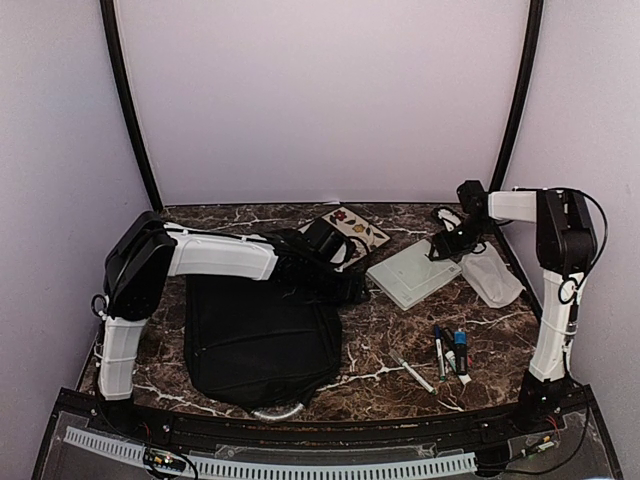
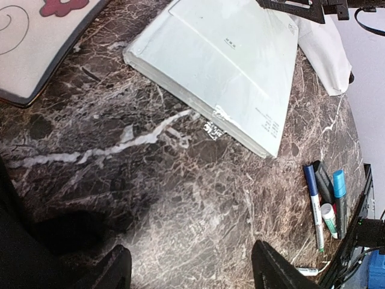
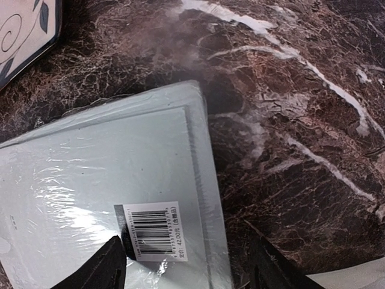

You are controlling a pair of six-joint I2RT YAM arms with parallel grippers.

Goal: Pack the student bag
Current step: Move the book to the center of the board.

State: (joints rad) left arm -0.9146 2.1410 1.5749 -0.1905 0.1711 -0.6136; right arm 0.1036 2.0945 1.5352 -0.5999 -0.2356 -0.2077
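Note:
The student bag (image 1: pixel 262 340) is a large black backpack lying flat at the front left of the marble table, its grey-white handle (image 1: pixel 278 411) toward the near edge. My left arm reaches across its top. The left gripper (image 1: pixel 356 286) (image 2: pixel 195 274) hangs open over bare marble just right of the bag, nothing between its fingers. A dark edge of the bag (image 2: pixel 18 247) shows at the lower left of the left wrist view. My right gripper (image 1: pixel 446 246) (image 3: pixel 186 268) is open above the right edge of a pale shrink-wrapped book (image 1: pixel 413 272) (image 3: pixel 108 174) (image 2: pixel 222 60); one finger is over its barcode label, the other over the table.
A flower-patterned notebook (image 1: pixel 352 228) (image 2: pixel 36 36) (image 3: pixel 24 30) lies behind the bag. A white pouch (image 1: pixel 493 279) (image 2: pixel 328 54) sits right of the book. Several markers (image 1: pixel 450 350) (image 2: pixel 325 198) and a pen (image 1: pixel 412 372) lie at the front right.

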